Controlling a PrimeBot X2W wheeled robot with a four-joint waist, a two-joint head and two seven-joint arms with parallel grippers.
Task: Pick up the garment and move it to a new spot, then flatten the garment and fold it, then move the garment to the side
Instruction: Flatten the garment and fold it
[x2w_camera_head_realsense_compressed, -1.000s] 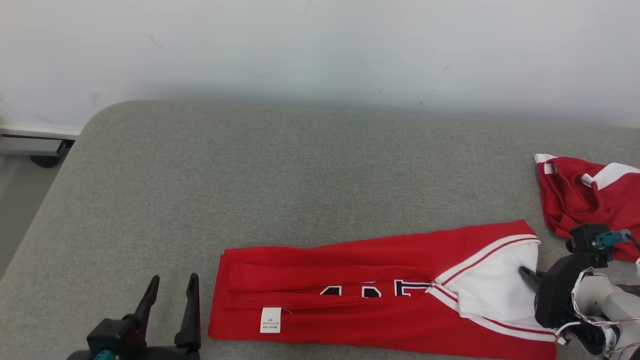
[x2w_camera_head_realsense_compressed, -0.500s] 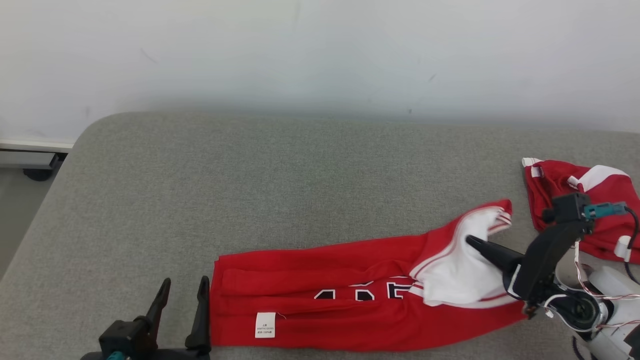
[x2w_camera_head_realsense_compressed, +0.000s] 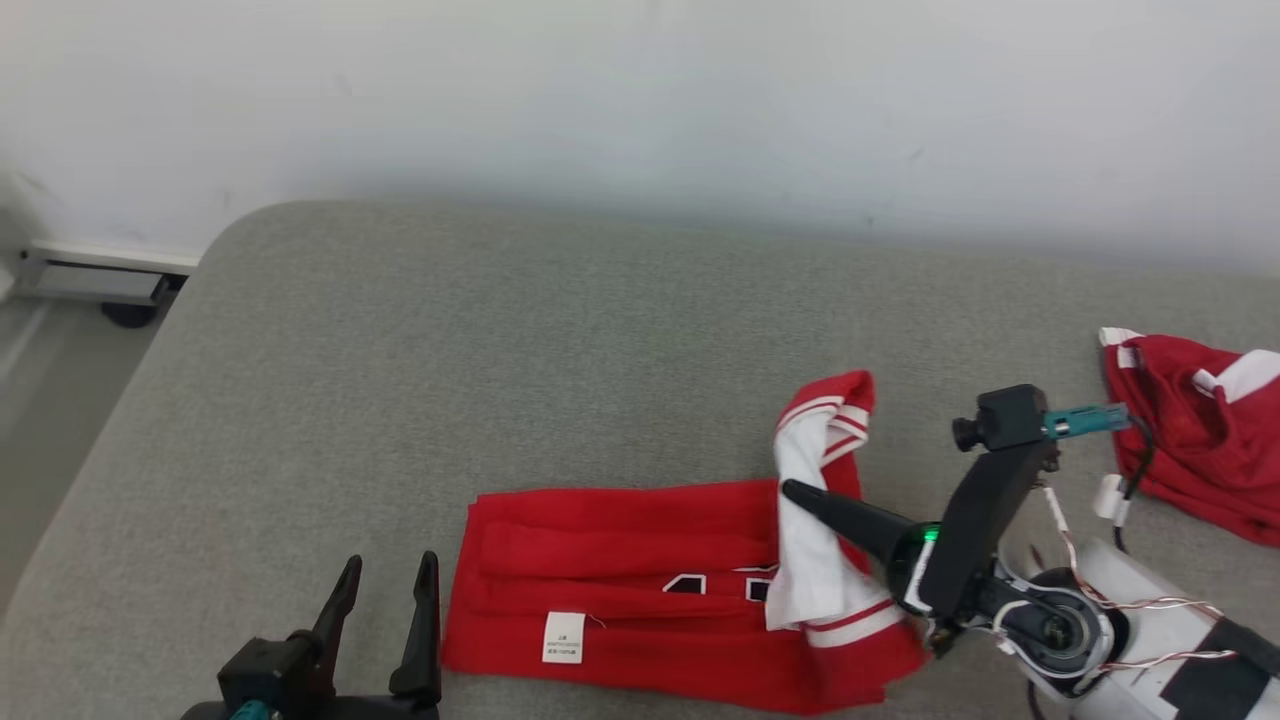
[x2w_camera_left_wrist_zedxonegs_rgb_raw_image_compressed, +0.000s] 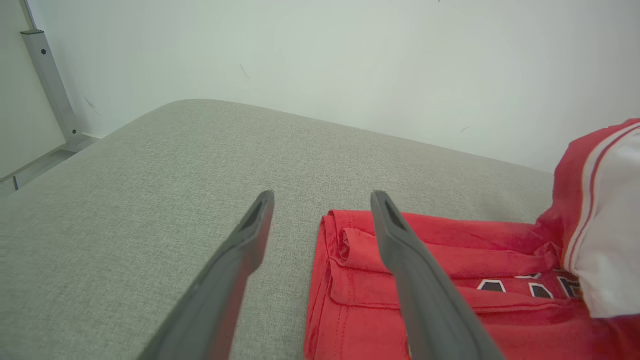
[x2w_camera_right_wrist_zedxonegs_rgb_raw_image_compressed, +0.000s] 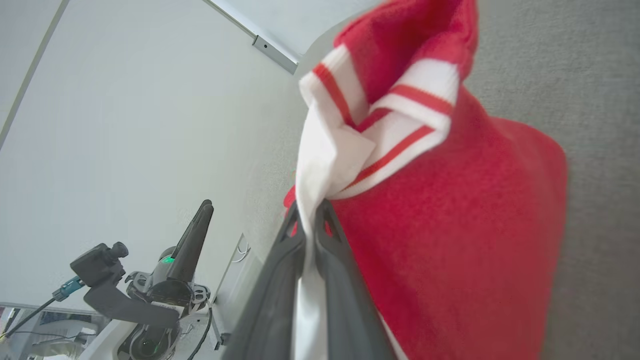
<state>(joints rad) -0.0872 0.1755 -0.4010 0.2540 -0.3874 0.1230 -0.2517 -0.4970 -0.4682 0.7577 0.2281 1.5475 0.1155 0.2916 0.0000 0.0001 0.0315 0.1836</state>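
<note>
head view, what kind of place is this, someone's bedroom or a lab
Probably a bare test room rather than a bedroom: a wide grey padded surface against a plain white wall, a metal frame on the floor beside it, a red jersey on it.

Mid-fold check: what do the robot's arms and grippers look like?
The left gripper and right gripper each have two long, tapering dark fingers. The right wrist carries a black camera, teal plug, green light, thin wires; forearm white.

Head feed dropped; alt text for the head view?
The right gripper is shut on the white-trimmed end of the red garment, raised above the rest on the grey cushion. The left gripper is open, lower left.
</note>
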